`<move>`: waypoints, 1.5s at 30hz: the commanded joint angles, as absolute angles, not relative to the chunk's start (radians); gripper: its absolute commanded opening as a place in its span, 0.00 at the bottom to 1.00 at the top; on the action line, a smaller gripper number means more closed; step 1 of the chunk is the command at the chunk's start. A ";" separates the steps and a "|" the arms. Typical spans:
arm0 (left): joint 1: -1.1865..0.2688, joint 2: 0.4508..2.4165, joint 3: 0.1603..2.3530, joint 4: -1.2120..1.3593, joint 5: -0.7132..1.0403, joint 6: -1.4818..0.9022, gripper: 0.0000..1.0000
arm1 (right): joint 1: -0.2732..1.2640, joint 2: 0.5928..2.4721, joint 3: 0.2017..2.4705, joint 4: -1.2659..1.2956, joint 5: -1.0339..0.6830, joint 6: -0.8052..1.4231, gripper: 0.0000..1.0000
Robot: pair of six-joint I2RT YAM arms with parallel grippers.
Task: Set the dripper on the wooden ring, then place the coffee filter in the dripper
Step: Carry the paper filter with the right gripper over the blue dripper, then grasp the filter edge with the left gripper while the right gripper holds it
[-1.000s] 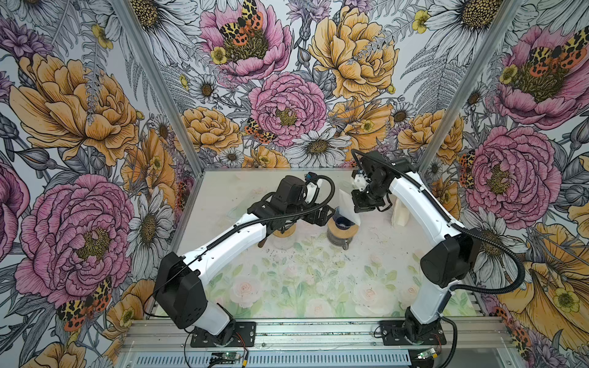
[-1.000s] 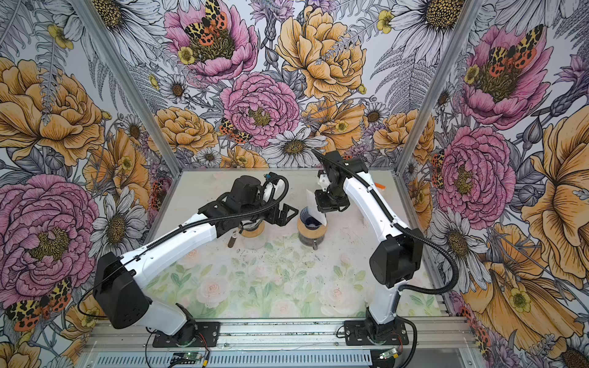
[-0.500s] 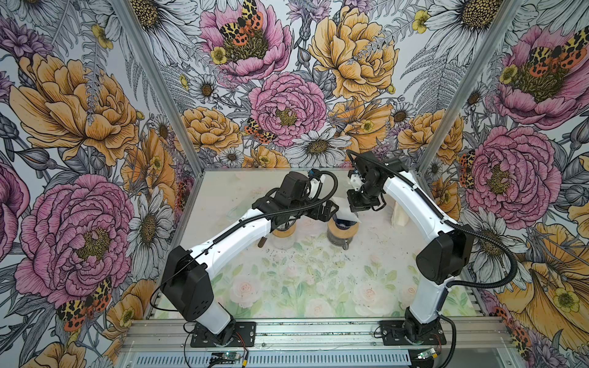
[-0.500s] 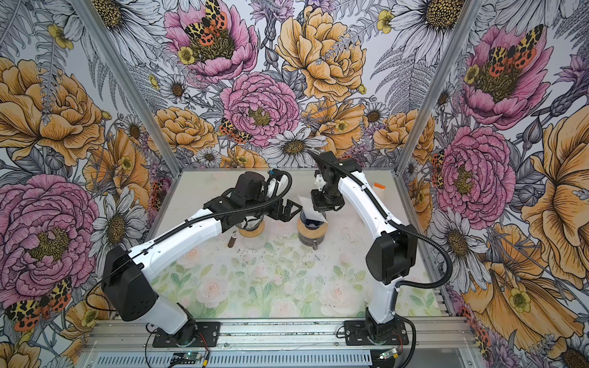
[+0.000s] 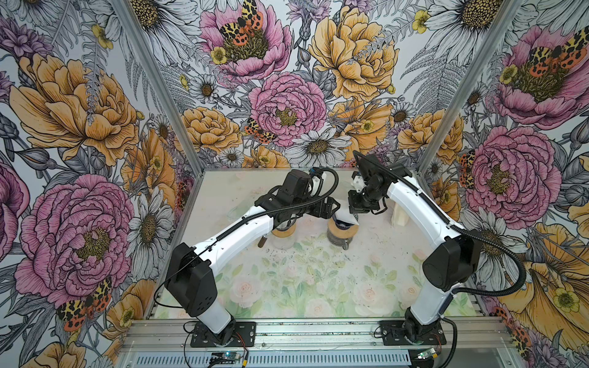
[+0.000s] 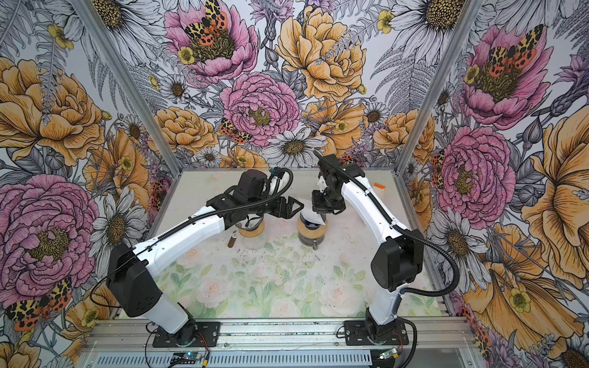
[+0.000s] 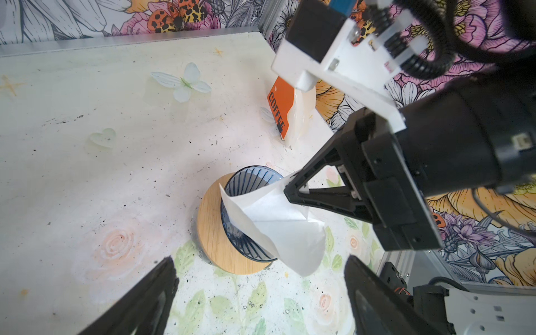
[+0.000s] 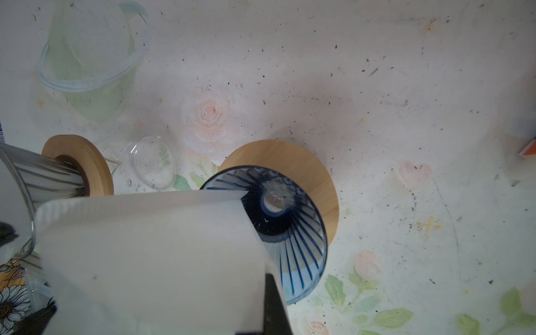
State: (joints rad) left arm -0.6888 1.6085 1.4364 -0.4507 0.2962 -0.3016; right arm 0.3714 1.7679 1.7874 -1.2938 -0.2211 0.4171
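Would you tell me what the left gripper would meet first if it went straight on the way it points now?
Probably the coffee filter, hanging from the shut right gripper ahead of the open left gripper; the blue dripper sits beyond it, though depth is unclear.

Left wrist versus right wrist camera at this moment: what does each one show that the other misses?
Left wrist only: the right gripper shut on the coffee filter's edge, and the packet's COFFEE label. Right wrist only: a second dripper, a clear jug, the blue dripper's drain hole. Both: the filter held at the blue dripper's rim, not seated.
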 commanded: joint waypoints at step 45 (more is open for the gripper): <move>-0.689 1.811 1.586 -0.549 0.377 -0.349 0.37 | 0.387 1.615 1.625 -1.212 -0.211 0.658 0.00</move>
